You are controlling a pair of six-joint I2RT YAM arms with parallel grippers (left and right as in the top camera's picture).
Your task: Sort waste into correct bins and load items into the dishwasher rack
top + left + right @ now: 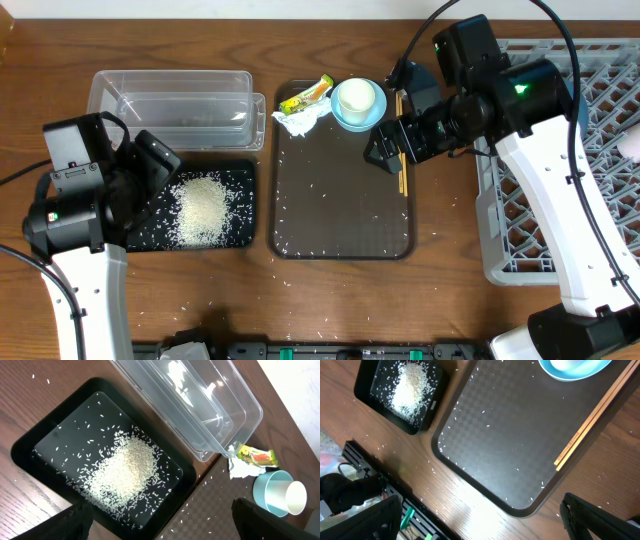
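the left gripper [158, 163] hangs over the left end of the black tray [236, 236], jaws spread wide and holding nothing. the rice [203, 208] lies heaped in that tray, with stray grains around the heap. the tray's long axis runs left to right, and so does that of the clear tub [175, 75] touching its far side. the brown serving tray [340, 200] beside them runs the other way, near to far. at its far left corner the wrapper [307, 95] lies aslant, pointing far-right, with the paper scrap [300, 122] just beside it. the bowl [343, 121] sits next to them with the cup [358, 97] inside. the chopsticks [403, 182] lie together along the tray's right edge, pointing near to far. the right gripper [385, 150] hovers over them, jaws apart and empty. the rack [520, 230] fills the right end of the wooden table [330, 300]. only the overhead view shows the rack. the right wrist view shows dark print on the chopsticks, loose grains across the serving tray, and a black rail at the table's edge. the left wrist view shows the cup leaning in the bowl.
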